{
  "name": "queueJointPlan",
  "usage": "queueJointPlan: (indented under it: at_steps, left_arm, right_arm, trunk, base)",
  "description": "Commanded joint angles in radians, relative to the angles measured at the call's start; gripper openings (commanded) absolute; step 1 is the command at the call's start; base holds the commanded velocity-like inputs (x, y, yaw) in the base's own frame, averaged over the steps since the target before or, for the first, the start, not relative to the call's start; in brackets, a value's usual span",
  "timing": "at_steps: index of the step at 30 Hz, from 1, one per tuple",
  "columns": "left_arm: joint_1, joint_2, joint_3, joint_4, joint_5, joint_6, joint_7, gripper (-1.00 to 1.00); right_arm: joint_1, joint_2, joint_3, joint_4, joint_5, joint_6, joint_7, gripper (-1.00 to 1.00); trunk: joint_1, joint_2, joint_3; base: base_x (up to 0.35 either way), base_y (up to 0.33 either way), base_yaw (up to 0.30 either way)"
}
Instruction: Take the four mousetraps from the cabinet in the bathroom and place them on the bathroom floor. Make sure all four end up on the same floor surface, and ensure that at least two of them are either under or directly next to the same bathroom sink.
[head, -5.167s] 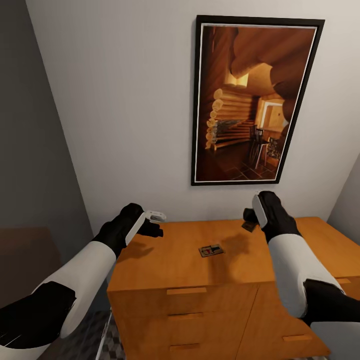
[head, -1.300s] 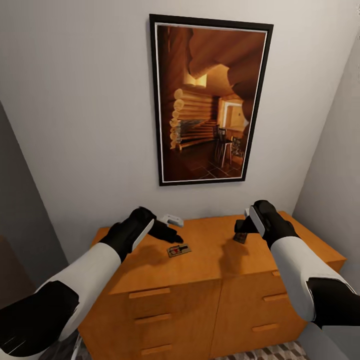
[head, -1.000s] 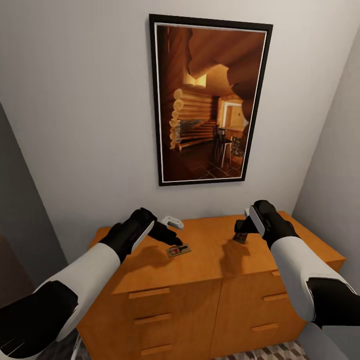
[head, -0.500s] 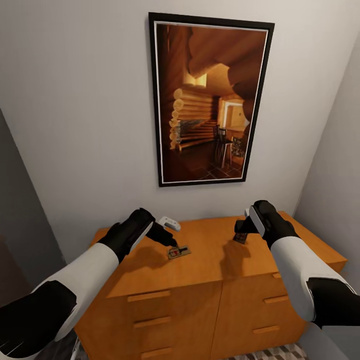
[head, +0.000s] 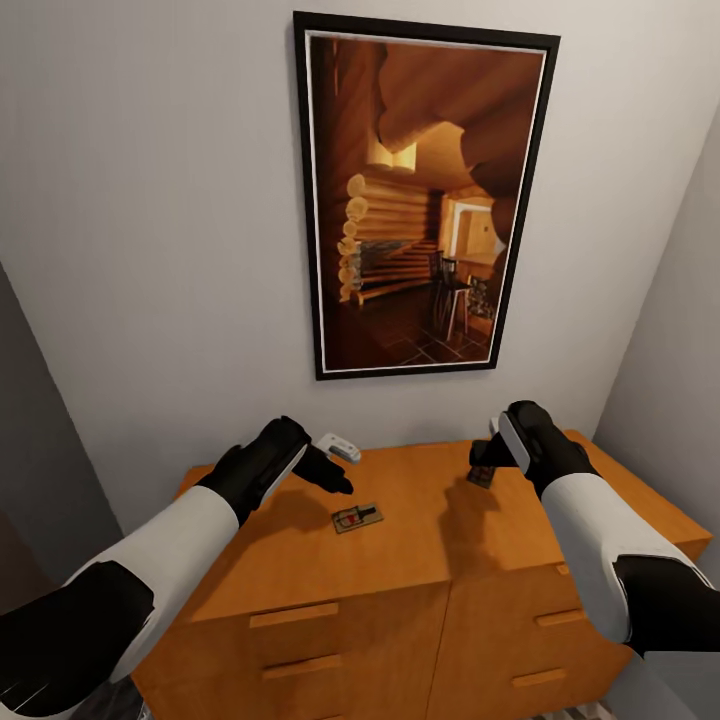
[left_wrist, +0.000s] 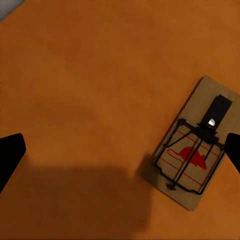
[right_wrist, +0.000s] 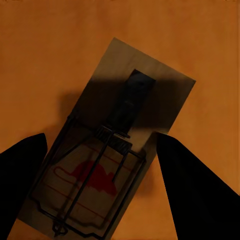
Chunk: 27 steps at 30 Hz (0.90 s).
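The camera has moved a little closer since a moment ago, so the cabinet (head: 400, 560) sits lower in the head view and its drawers are cut off sooner; the framed picture (head: 425, 195) of a log interior hangs on the wall above it. The left gripper (head: 338, 465) has lifted slightly off the cabinet top and now hangs above and behind the loose mousetrap (head: 357, 518), which lies flat just below its fingertips, not touching. Its fingers stand wide apart with nothing between them; from the left wrist the same mousetrap (left_wrist: 190, 162) lies close beside one fingertip. The right gripper (head: 487, 462) has not moved: it holds a second mousetrap (right_wrist: 107, 145) between its closed fingers, raised over the cabinet top. Each trap carries a red mouse mark; no writing can be read.
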Motion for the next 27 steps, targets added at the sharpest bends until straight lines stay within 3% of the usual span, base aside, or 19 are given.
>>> queueJointPlan:
  at_steps: [1,14,20,27]
  left_arm:
    - [-0.001,0.0,-0.002,0.0,0.001,0.004,-0.001,1.0]
    - [-0.001,-0.006,-0.005,0.005,0.006,0.0,-0.013,1.0]
    - [0.0,-0.01,-0.035,0.009,0.004,-0.004,-0.073,1.0]
    - [0.0,-0.017,-0.05,0.01,0.003,-0.003,-0.1,1.0]
  right_arm:
    - [-0.001,0.0,-0.002,-0.001,-0.006,0.004,-0.006,-1.0]
    - [-0.001,-0.028,-0.003,-0.001,-0.01,0.004,-0.004,-1.0]
    - [-0.001,-0.029,-0.003,0.008,-0.011,0.004,-0.004,-1.0]
    - [-0.001,-0.03,-0.003,0.035,-0.012,0.004,-0.004,-1.0]
  trunk:
    - [0.0,-0.001,-0.001]
    - [0.0,-0.001,-0.001]
    - [0.0,-0.001,-0.001]
    - [0.0,-0.001,-0.001]
  base:
    - [0.008,0.0,0.0]
    - [0.002,0.0,0.0]
    - [0.0,0.0,0.0]
    - [0.0,0.0,0.0]
